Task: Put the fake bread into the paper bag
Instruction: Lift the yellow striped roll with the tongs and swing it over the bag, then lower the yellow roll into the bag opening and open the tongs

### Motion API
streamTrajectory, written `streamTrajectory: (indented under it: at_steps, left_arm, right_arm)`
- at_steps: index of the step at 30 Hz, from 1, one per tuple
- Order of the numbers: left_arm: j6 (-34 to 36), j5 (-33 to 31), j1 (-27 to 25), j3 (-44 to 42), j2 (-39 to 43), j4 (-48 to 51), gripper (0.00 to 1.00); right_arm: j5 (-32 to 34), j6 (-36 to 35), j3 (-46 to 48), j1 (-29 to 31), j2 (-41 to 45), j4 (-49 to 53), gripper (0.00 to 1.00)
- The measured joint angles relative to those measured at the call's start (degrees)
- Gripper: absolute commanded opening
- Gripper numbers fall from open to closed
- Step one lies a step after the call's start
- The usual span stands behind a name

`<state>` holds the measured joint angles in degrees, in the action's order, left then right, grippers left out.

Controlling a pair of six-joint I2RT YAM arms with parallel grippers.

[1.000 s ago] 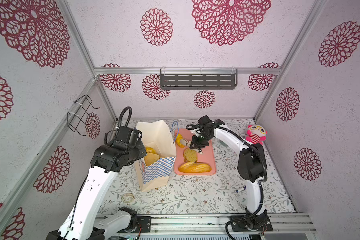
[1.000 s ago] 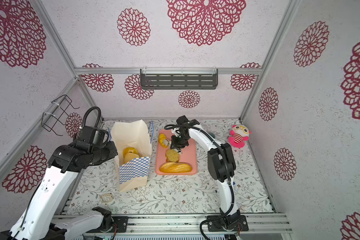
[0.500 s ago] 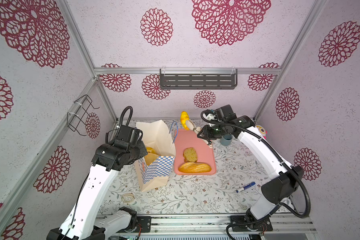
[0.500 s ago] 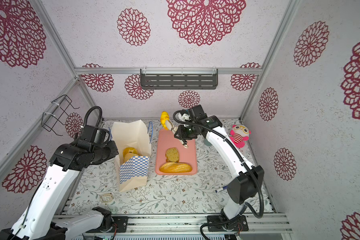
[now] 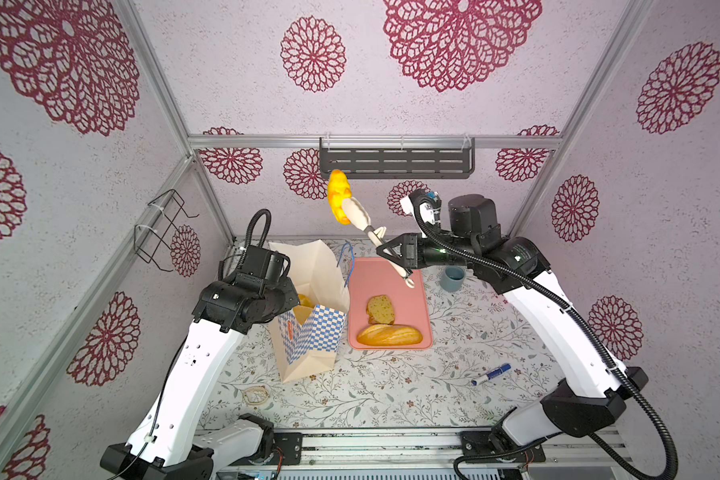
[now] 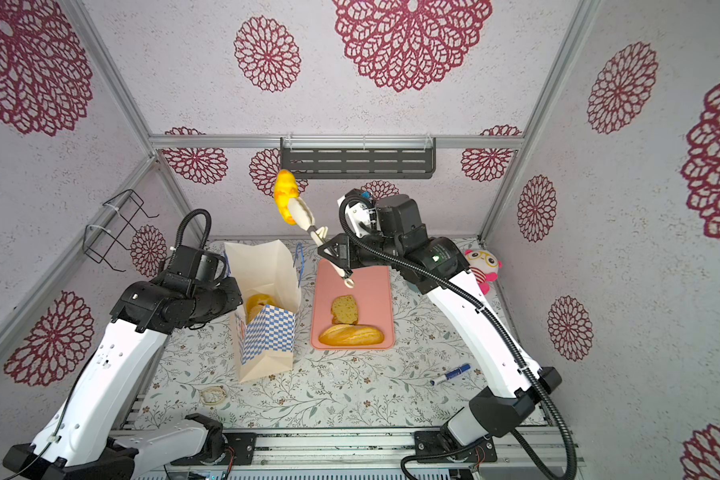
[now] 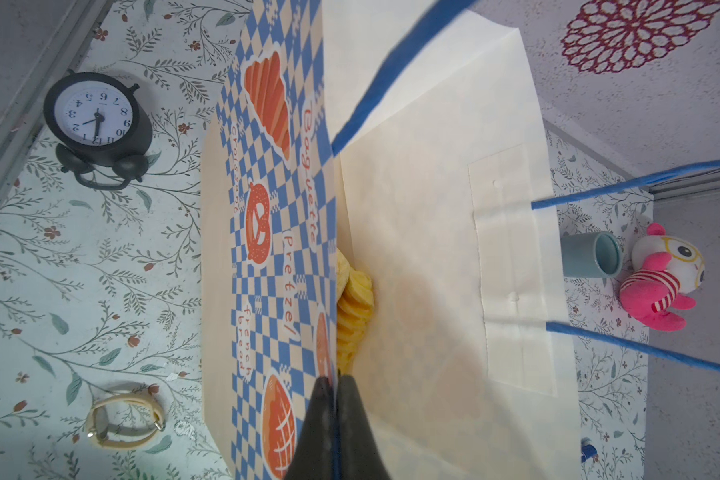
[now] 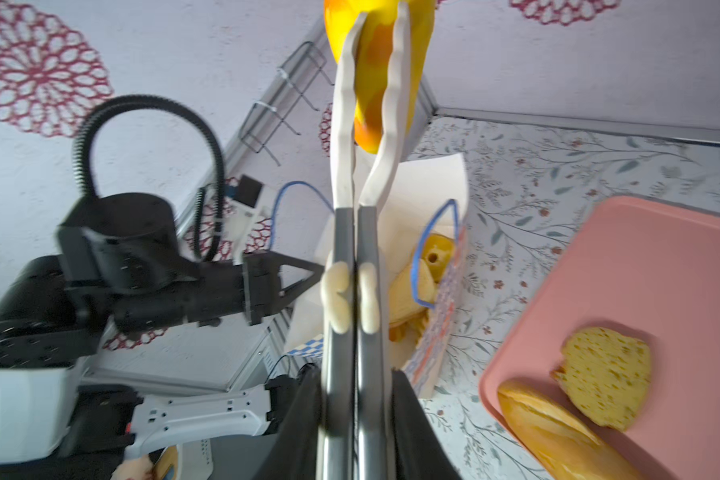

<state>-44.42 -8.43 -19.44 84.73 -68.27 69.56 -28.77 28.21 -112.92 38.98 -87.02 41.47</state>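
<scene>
Your right jaws, pinching tongs [image 5: 358, 214], now hold yellow pastry [image 5: 336, 189] high off tray [image 5: 391, 274]; left jaws pinch bag [image 5: 312, 332] rim; drop-in comes next.

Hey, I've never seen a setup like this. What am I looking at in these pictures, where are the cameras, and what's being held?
This is a robot with two arms at a table. Two pictures look down from overhead; two come from cameras on the wrists. The left hand pinches the rim of a paper bag with bread inside. The right hand grips tongs, which hold a yellow pastry up in the air. A pink tray carries a slice and a loaf. A cup, pen, plush toy and clock are around it.
</scene>
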Motion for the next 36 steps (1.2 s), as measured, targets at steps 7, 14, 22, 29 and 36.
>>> streamTrajectory:
  at_steps: [7,14,22,29,36]
  left_arm:
    - [0.1,0.2,0.0,0.0,-0.4,-0.5,0.0]
    - [0.0,0.2,0.0,0.0,-0.4,-1.2,0.0]
    - [0.0,0.0,0.0,0.0,-0.4,-1.4,0.0]
    - [0.0,-0.1,0.1,0.0,-0.2,-1.3,0.0]
    - [0.0,-0.2,0.1,0.0,0.0,-1.2,0.0]
  right_arm:
    - [-1.9,3.6,-1.1,5.4,-1.0,-5.3,0.0]
    - [-1.9,4.8,-1.3,8.9,-5.5,-6.1,0.0]
    - [-0.3,4.5,6.5,10.3,-5.9,-4.3,0.0]
    - [2.5,4.4,10.5,10.1,-5.0,-2.8,0.0]
    - [3.1,4.3,10.6,10.1,-4.2,0.1,0.24]
